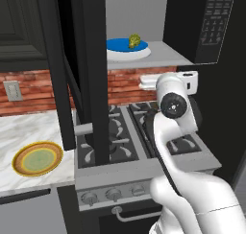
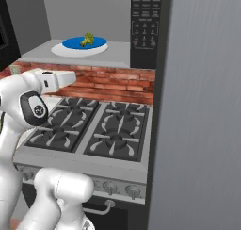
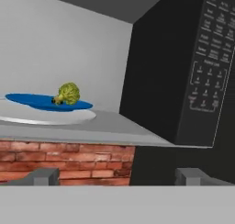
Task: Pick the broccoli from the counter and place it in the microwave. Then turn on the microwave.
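On the left, a yellow-rimmed plate (image 1: 37, 158) lay on the marble counter (image 1: 29, 127), beside the black stovetop (image 1: 139, 132). Above the stove the microwave (image 1: 202, 22) stood with its door (image 1: 91, 75) swung wide, and the broccoli (image 1: 134, 40) already sat on a blue plate (image 1: 126, 45) on the white turntable (image 1: 144, 52) inside the grey cavity. The claw (image 3: 117, 177) hung below the cavity's edge with its jaws spread wide and nothing between them, its fingertips (image 3: 43, 176) level with the brick backsplash (image 3: 64, 161). To the right was the button panel (image 3: 209, 67). Placing looked done, so the step in hand was likely shutting the door and then pressing start; it would go best if the arm drew clear of the opening first, pushed the door from its outer edge, and met the panel squarely with one fingertip.
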Robot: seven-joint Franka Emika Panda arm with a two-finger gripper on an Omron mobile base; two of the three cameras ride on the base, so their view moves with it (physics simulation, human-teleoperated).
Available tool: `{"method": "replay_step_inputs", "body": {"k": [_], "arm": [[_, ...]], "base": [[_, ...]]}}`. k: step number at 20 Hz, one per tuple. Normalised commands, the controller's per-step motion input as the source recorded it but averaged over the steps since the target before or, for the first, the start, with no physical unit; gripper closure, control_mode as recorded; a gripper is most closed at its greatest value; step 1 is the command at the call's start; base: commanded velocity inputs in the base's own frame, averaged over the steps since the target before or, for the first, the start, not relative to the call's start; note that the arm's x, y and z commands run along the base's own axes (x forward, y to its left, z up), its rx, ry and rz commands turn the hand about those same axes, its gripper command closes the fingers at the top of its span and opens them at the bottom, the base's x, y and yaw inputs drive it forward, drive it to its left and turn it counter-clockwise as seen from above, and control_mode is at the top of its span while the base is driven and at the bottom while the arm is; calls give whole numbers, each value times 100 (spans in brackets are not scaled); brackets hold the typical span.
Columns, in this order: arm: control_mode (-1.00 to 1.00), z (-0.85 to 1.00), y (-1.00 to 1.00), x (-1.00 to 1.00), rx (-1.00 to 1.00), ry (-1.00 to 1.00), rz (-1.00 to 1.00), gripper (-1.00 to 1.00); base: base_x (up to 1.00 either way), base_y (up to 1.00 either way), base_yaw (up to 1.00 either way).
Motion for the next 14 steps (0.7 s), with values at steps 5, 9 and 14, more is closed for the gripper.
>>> {"method": "replay_step_inputs", "body": {"k": [5, 9, 14], "arm": [[-100, -40, 1, -50, -6, -2, 0, -100], [-100, -37, 12, -53, -6, -5, 0, -100], [-100, -29, 46, -32, -6, -6, 0, 100]], "base": [[0, 0, 0], [0, 0, 0], [0, 0, 0]]}}
